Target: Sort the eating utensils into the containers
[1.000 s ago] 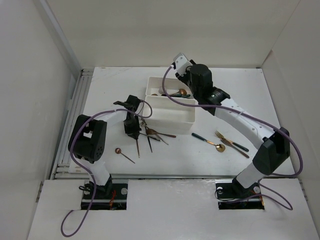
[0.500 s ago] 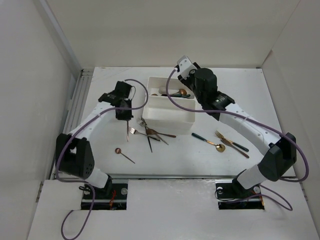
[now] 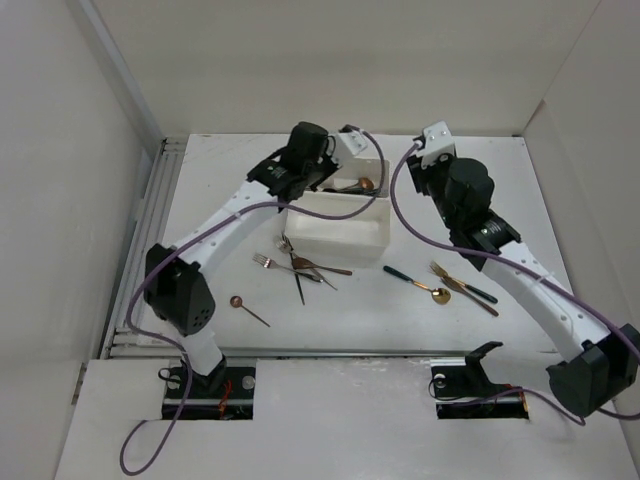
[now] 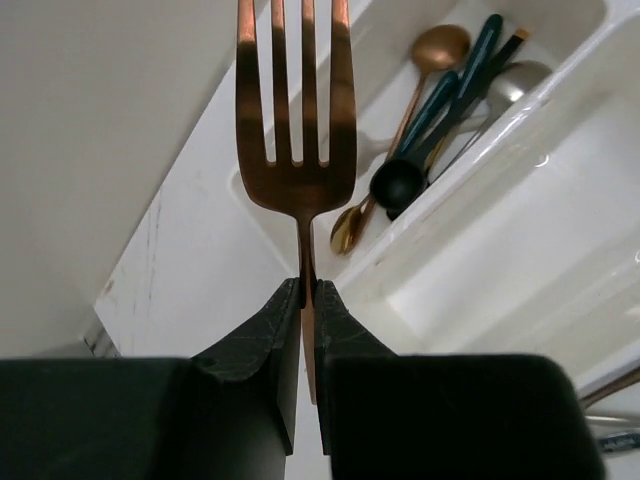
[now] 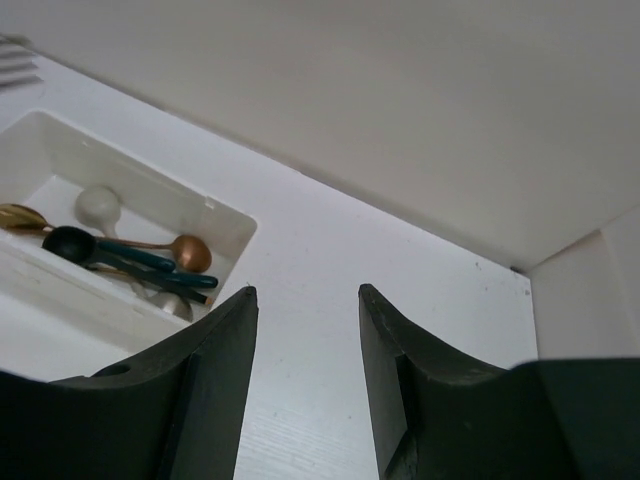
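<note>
1. Copper-coloured fork [image 4: 297, 150] stands tines-up in the left end effector [image 4: 307, 292], whose fingers are pinched tight on its thin neck. The handle's lower end is hidden between them.
2. In the left wrist view the fork crosses the corner of the far tray [image 4: 262, 215]. We cannot tell how high above it the fork sits.
3. That tray holds a copper spoon [image 4: 443, 46], a black spoon [image 4: 398, 183], a gold spoon bowl [image 4: 347, 230] and a pale spoon [image 4: 517, 80]. Their handles overlap, so we cannot give a sure count.
4. The near tray [image 4: 520, 260] adjoins it along the long side and is cut off by the frame edge.
5. From above, the left arm covers much of the far tray, and we cannot make out the fork.
6. The right end effector [image 5: 305, 300] is part open and holds nothing, over the table [image 5: 330, 260] beside the far tray's right end.
7. On the table, a crossed cluster of utensils [image 3: 300, 268] lies just before the near tray, too tangled to separate. A lone spoon [image 3: 247, 308] lies to its left, with a green-handled spoon [image 3: 415, 282] and forks [image 3: 462, 285] to the right.
</note>
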Robot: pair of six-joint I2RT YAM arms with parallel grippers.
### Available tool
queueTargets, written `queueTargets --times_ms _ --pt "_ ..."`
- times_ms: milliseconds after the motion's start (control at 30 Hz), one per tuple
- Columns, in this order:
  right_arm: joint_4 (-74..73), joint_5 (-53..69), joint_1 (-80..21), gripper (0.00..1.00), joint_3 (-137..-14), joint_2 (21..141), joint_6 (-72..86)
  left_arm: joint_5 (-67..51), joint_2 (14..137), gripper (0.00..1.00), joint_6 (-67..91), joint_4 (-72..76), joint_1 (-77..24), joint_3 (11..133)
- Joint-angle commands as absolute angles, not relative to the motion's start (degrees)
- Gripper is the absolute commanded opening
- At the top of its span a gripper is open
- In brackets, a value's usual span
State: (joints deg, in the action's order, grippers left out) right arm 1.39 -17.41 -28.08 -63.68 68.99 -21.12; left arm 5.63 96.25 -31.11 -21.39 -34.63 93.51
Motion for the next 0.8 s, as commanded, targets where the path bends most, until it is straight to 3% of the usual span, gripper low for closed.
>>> queueTargets --times_ms 0,200,467,667,767 --pt "4.6 -16.6 -27.6 0.51 -60.8 64.2 -18.5 5.0 102.1 0.00 -41.9 -19.2 -38.4 96.8" --pt "3.2 -15.8 -24.2 0.58 -56.0 56.8 -16.5 5.6 107.0 0.00 -43.8 -12.9 -41.7 93.7" --pt "-2.9 -12.4 -21.9 0.62 -56.5 56.3 -15.4 3.3 107.3 0.00 -44.4 -13.0 -42.8 89.7" --pt "-6.6 -10.7 -20.7 0.71 -58.8 58.3 -14.6 2.7 105.5 0.38 -41.8 -13.0 -42.8 86.6" --pt "-11.5 -4.6 -20.7 0.78 -61.6 59.8 -15.5 3.8 104.8 0.48 -38.5 -13.0 -42.8 87.2"
